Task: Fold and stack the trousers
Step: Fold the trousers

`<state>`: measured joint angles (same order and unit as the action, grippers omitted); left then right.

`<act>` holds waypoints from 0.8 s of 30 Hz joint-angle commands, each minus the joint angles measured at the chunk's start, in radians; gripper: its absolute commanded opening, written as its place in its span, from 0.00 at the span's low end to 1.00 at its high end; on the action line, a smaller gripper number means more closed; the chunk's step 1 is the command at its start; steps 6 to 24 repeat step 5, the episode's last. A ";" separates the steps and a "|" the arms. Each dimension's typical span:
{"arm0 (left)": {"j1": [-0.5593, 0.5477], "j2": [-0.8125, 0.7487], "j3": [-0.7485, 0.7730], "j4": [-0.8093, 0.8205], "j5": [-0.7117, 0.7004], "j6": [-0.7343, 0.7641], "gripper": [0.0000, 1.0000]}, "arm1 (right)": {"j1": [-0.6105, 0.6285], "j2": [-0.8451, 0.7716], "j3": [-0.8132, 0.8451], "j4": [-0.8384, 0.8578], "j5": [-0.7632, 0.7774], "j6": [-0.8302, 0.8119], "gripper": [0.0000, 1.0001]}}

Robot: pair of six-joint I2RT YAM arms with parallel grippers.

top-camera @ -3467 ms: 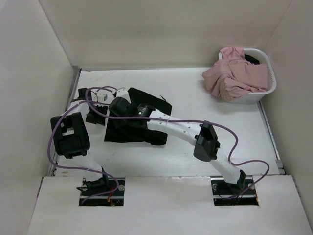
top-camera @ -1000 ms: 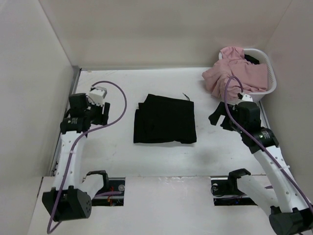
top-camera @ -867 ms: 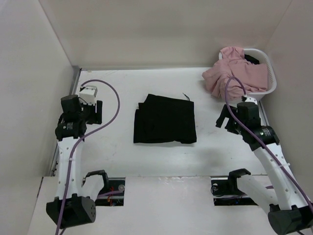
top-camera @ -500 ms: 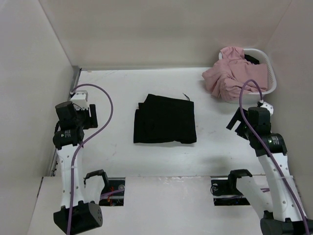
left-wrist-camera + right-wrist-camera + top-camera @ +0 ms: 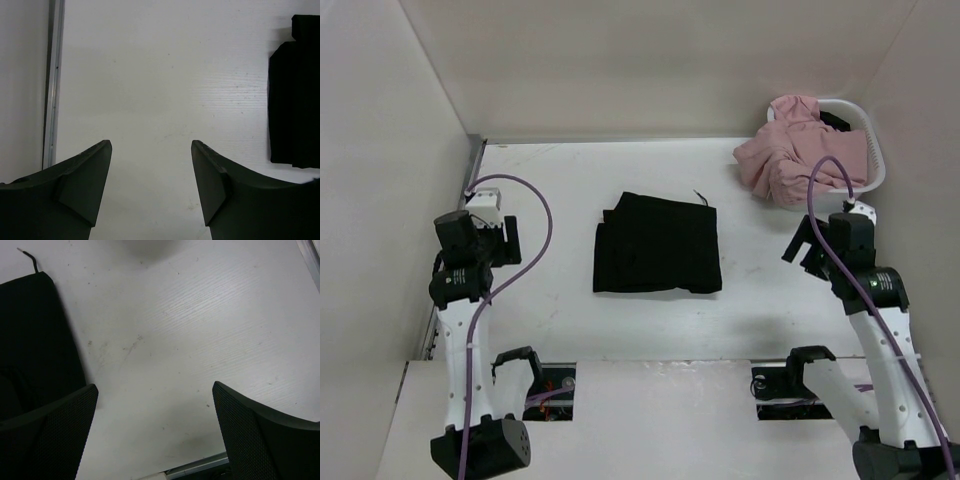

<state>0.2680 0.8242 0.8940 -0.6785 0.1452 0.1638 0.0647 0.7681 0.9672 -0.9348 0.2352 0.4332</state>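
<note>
White tabletop [image 5: 570, 310] fills the floor of a plain beige-walled enclosure [image 5: 620, 60], with a thin metal rail [image 5: 54, 80] running along its left edge. Several things show only in part. The basket [image 5: 875, 172] in the far right corner is mostly covered by a heap of pink clothing [image 5: 800, 150] that spills over its near rim, and something dark [image 5: 835, 120] behind the heap is too hidden to name. In the left wrist view the black trousers [image 5: 295, 90] are cut off by the right edge. In the right wrist view the black trousers [image 5: 35, 340] run off the left edge and pass behind one finger, with a short dark cord [image 5: 30, 259] sticking out at a corner. From above, the black trousers [image 5: 658, 257] lie folded into a flat rectangle at the middle of the table, well apart from both arms. The left gripper [image 5: 150, 145] hangs over bare table near the rail, fingers spread with nothing between them. The right gripper [image 5: 155, 385], on the right side near the basket, is likewise spread wide and holds nothing. Counted: one folded pair of trousers, one basket, one pink heap, two arms, two purple cables [image 5: 535, 215].
</note>
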 commanded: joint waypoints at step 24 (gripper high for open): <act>0.000 -0.010 -0.021 0.014 0.005 -0.009 0.64 | -0.006 0.017 0.047 0.017 0.010 -0.028 1.00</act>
